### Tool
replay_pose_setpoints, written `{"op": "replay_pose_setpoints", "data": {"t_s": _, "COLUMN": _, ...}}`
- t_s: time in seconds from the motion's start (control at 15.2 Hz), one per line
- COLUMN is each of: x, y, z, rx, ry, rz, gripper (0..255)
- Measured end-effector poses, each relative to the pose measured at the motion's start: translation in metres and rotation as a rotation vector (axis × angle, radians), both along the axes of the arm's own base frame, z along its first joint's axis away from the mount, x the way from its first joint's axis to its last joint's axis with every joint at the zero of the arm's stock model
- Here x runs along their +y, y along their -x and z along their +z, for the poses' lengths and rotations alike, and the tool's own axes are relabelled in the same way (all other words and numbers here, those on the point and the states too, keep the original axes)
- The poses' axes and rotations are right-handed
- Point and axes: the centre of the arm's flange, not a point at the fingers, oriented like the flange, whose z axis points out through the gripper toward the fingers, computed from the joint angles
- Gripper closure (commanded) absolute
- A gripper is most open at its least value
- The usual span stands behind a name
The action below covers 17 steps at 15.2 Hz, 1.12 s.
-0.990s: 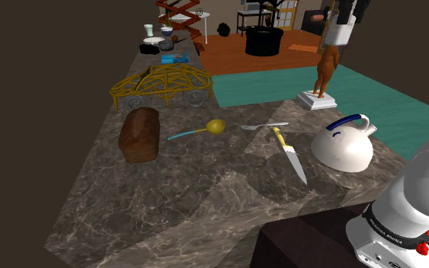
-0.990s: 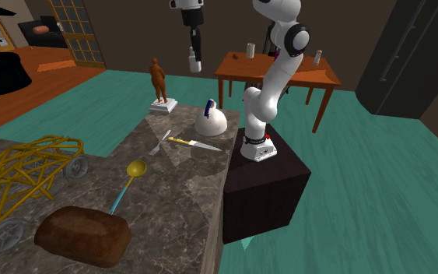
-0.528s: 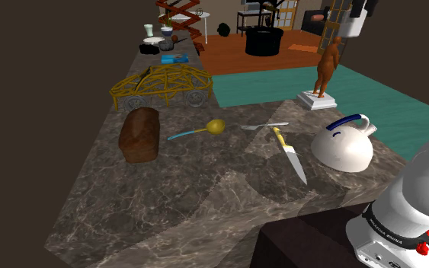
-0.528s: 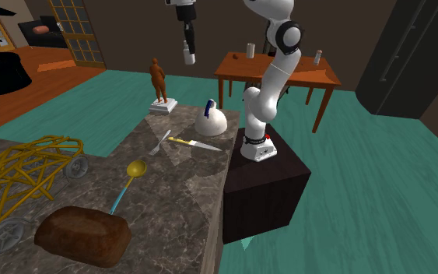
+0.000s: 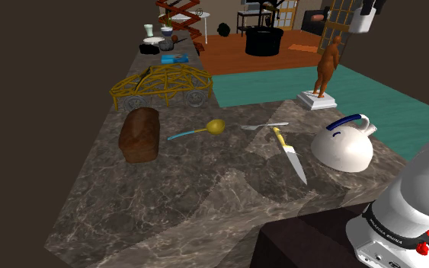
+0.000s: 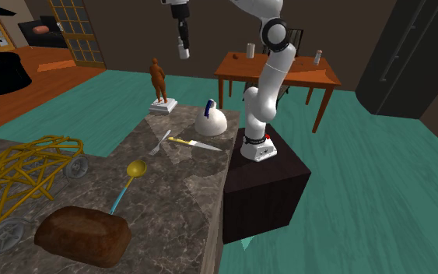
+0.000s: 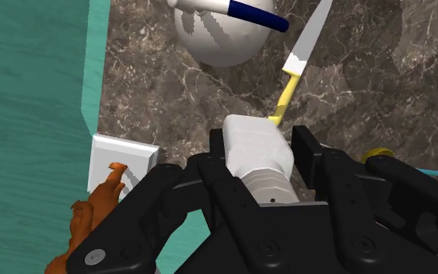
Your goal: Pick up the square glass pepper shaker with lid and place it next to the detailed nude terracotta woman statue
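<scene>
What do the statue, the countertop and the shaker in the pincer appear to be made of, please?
The statue looks like matte terracotta: even orange-brown, no shine. The countertop resembles marble: grey-brown with pale veins. The shaker is drawn plain whitish-grey and opaque, so its material is unclear.

The white arm (image 6: 274, 78) is stretched up tall and bent over at the top. The black gripper (image 6: 183, 48) is raised high and pointed down. A pale shaker (image 7: 254, 140) is clasped between its two fingers (image 7: 306, 152), which are pressed against its sides.
</scene>
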Motion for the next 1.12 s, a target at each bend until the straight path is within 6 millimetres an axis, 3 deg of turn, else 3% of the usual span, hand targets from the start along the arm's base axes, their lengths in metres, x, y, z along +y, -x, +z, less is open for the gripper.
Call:
{"op": "replay_pose_setpoints", "data": {"t_s": 0.73, "x": -0.147, "y": -0.013, "z": 0.003, "rx": -0.002, "ry": -0.001, "rz": -0.005, "gripper": 255}}
{"op": "replay_pose_setpoints", "data": {"t_s": 1.12, "x": -0.163, "y": -0.016, "z": -0.022, "rx": 0.000, "ry": 0.001, "rz": 0.000, "gripper": 255}}
